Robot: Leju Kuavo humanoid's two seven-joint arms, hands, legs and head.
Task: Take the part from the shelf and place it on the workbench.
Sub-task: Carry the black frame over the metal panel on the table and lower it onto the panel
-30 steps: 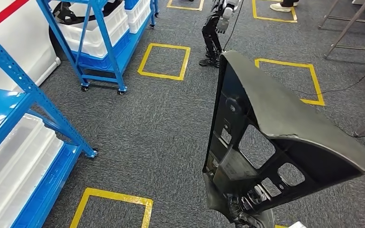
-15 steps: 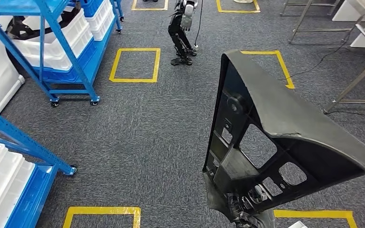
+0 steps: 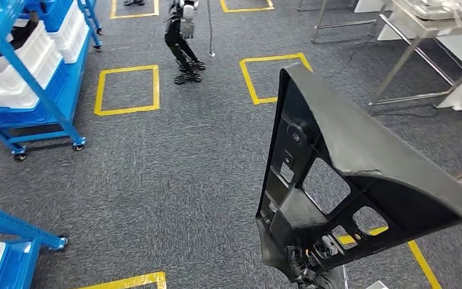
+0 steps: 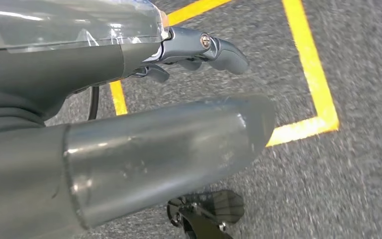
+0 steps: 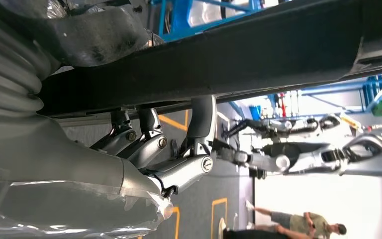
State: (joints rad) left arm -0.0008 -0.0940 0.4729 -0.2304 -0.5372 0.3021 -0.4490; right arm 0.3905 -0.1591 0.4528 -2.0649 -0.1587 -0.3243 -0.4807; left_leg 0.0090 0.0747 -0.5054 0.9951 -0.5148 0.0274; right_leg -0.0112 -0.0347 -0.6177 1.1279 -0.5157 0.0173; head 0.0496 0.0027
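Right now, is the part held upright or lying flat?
Upright: the part stands on end above the right hand, whose fingers curl around its lower edge.

Matt black plastic part (image 3: 361,168), grey rough-pile carpet (image 3: 174,174), glossy blue-painted metal shelf (image 3: 24,114).

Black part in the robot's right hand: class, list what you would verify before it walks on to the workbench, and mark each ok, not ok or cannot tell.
1. Right hand grips the black part: ok.
2. Part off the blue shelf: ok.
3. Left hand holds nothing: ok.
4. Carpet ahead free of obstacles: not ok, another robot stands there.
5. Metal-legged table is the workbench: cannot tell.
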